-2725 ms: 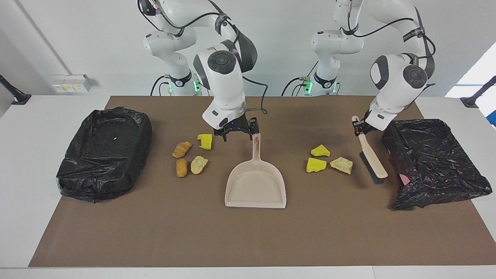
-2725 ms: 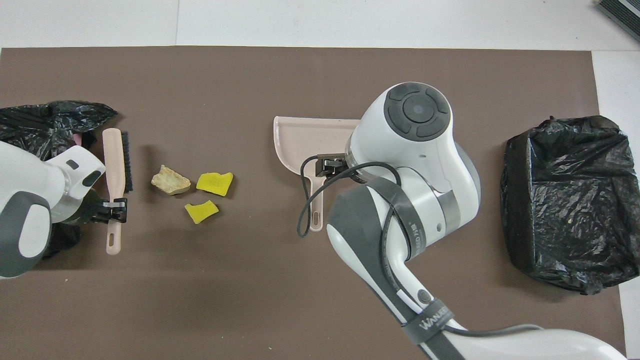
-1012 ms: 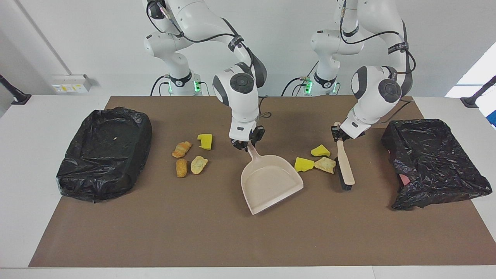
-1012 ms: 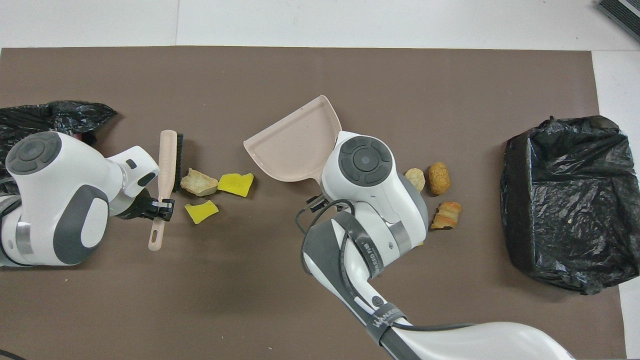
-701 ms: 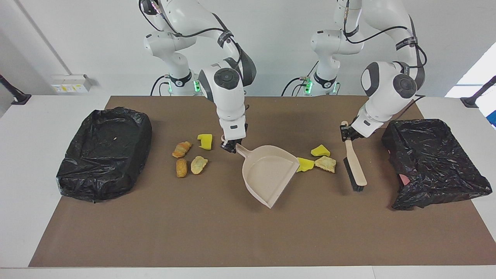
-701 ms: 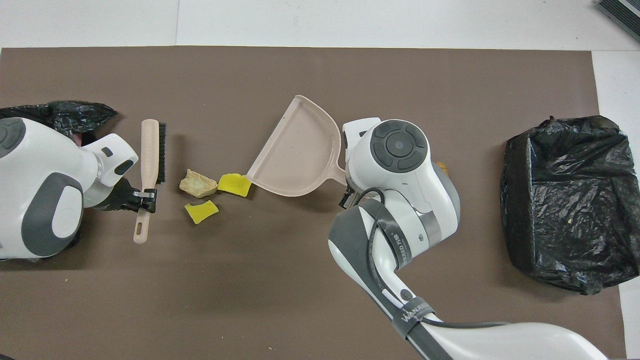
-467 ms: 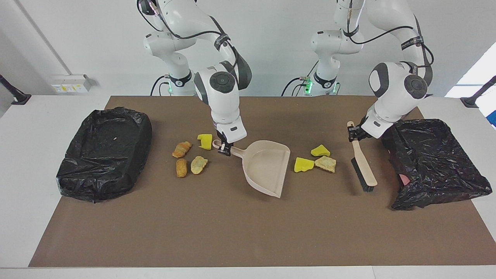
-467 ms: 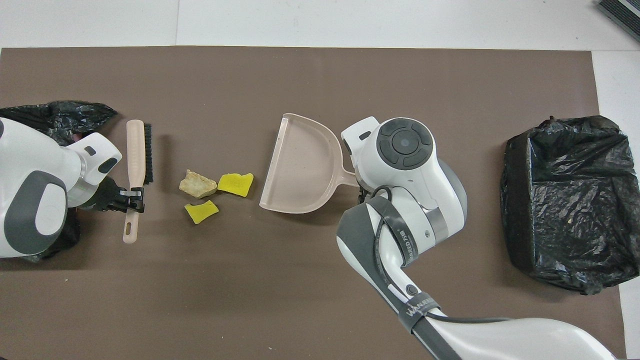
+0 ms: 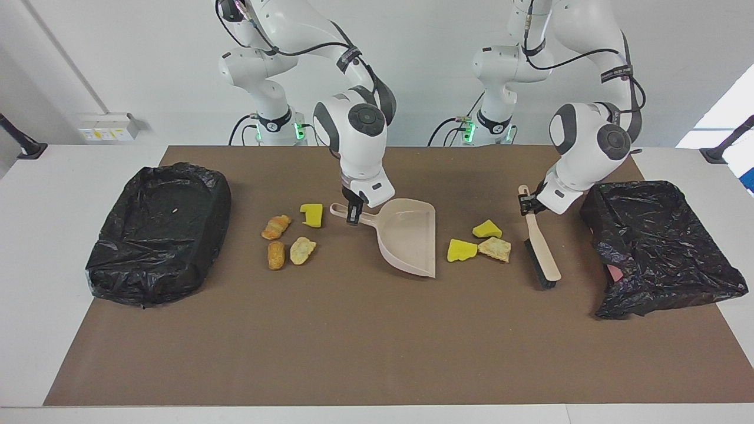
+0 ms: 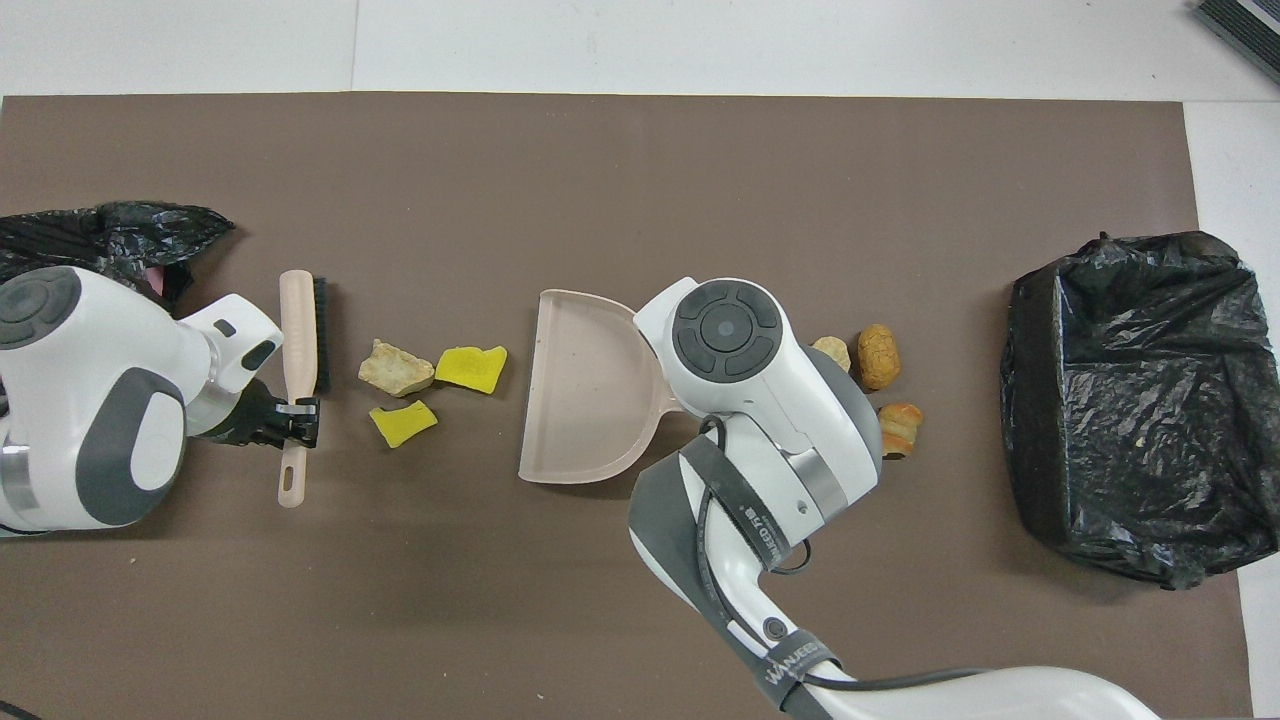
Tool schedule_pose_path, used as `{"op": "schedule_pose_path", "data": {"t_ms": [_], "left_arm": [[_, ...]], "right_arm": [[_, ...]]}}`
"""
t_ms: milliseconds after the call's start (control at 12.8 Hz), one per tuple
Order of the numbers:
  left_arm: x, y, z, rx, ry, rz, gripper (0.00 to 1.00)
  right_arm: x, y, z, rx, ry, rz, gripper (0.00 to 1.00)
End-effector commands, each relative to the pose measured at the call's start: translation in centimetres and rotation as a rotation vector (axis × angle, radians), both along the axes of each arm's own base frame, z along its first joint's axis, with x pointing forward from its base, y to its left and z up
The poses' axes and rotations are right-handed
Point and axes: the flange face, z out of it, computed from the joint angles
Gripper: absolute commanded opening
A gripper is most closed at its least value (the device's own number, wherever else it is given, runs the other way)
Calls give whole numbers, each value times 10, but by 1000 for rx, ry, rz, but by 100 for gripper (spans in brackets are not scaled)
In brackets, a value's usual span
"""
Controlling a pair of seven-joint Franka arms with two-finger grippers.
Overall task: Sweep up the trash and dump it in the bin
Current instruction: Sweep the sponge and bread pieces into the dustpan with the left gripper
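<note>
Beige dustpan [image 9: 409, 235], handle pinched tight in the right gripper [image 9: 353, 213]; the left gripper [image 9: 524, 204] is clamped on the brush [image 9: 541, 250] beside three scraps [image 9: 478, 243].

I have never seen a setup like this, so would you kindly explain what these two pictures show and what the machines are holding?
These are two robot arms at a table covered by a brown mat, each ending in a two-finger gripper. One picture is taken from across the table, facing the robots; the other looks down from above their end. The right gripper is shut on the handle of a beige dustpan. The left gripper is shut on the handle of a brush. Three scraps lie between dustpan and brush; four more scraps lie toward the right arm's end. A bin lined with a black bag sits at each end.
</note>
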Motion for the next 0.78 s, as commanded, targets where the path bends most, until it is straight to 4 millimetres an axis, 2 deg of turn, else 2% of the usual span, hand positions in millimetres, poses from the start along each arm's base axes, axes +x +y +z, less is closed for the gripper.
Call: {"op": "schedule_pose_path", "data": {"t_ms": [0, 78, 234, 311, 389, 701], "left_arm": [[-19, -37, -3, 20, -13, -3, 0], [-22, -44, -7, 19, -5, -15, 0], [-27, -63, -7, 1, -1, -40, 0], [-31, -79, -6, -31, 3, -45, 0], [-37, -96, -5, -63, 12, -50, 0], [-71, -189, -5, -176, 26, -125, 0]], "right_arm": [[1, -2, -3, -5, -22, 10, 0], [-3, 6, -10, -6, -23, 6, 0], [-3, 8, -16, -3, -29, -11, 0], [-4, 9, -17, -2, -29, -14, 0], [-5, 9, -21, -5, -25, -15, 0], [-7, 7, -27, -4, -26, -29, 0]]}}
